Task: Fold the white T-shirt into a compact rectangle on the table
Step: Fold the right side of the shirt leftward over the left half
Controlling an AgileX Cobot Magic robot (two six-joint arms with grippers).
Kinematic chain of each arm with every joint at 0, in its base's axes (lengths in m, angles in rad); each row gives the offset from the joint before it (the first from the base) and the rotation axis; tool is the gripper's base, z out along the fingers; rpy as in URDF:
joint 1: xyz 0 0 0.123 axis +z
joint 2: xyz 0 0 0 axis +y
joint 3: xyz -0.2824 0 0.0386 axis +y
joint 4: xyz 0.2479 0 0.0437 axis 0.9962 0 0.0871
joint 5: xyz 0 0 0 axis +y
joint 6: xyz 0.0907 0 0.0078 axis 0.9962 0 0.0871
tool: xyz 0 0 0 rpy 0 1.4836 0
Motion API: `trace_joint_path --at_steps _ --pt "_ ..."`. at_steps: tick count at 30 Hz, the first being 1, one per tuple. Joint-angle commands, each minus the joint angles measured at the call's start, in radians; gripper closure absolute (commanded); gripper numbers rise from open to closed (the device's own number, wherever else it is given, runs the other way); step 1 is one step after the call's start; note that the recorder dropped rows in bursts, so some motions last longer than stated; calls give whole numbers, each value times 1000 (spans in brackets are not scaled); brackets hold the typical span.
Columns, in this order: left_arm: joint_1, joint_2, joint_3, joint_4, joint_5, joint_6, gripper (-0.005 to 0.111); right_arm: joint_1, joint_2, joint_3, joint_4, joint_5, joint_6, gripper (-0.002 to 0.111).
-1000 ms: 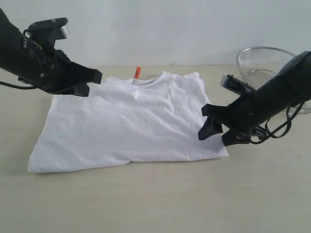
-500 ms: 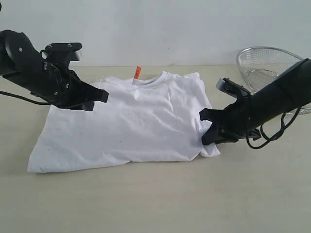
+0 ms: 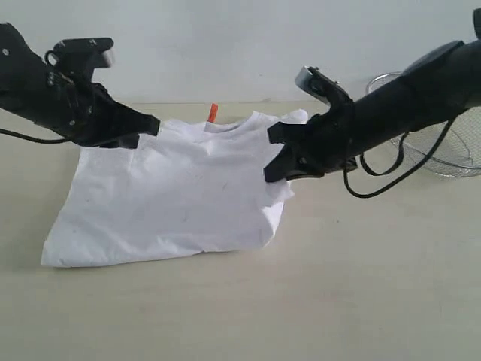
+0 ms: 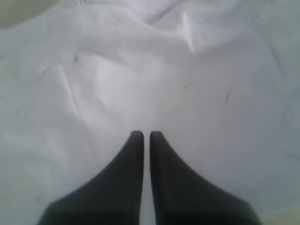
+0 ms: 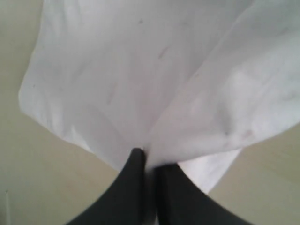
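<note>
The shirt [image 3: 165,199] lies on the surface [image 3: 361,293], left of its middle, with the collar toward the far edge. The left jaws are pressed together at the shirt's far left shoulder. The left wrist view shows cloth beneath their tips and none visibly between them. The right jaws are clamped on the shirt's right edge, holding it off the surface and over the shirt's body. A basket [image 3: 451,154] stands near the far right corner.
</note>
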Motion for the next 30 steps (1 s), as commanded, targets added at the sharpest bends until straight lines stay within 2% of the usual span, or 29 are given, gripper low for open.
trace_joint_path --at_steps 1,5,14,22,30 --pt "41 -97 4 69 24 -56 102 74 -11 -46 26 -7 -3 108" --pt "100 -207 4 201 86 -148 102 185 20 -142 39 -27 32 108" --pt "110 -258 4 230 179 -163 102 390 163 -335 56 -64 98 108" --pt "110 -258 4 230 201 -178 102 475 216 -412 89 -88 111 108" --pt "110 -269 4 232 220 -177 102 510 226 -503 94 -91 127 108"
